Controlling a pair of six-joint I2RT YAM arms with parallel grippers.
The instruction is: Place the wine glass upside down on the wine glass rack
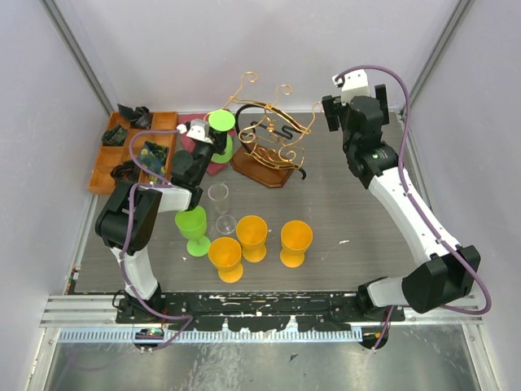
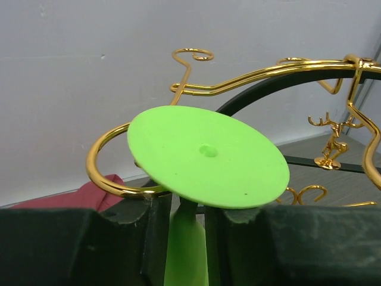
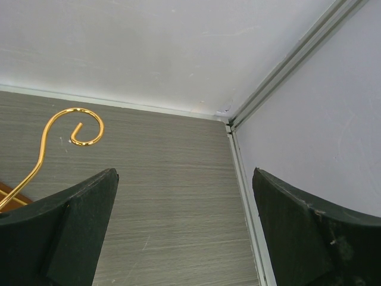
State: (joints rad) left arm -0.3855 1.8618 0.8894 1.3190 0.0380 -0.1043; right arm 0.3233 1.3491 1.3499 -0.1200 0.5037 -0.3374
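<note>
1. left gripper (image 2: 187, 223) partly open around the stem of the green wine glass (image 2: 208, 156), bowl down, foot up
2. its foot sits over a gold loop of the wine glass rack (image 2: 107, 179); seemingly not hung yet, release remains
3. right gripper (image 3: 186, 220) spread wide, holding nothing, well apart from the rack

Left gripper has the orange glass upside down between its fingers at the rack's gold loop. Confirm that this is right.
One thing is wrong: the glass is green, not orange. The left wrist view shows the left gripper partly open around its stem, foot up, at the rack's gold loop. The orange glasses stand on the table in the top view.
</note>
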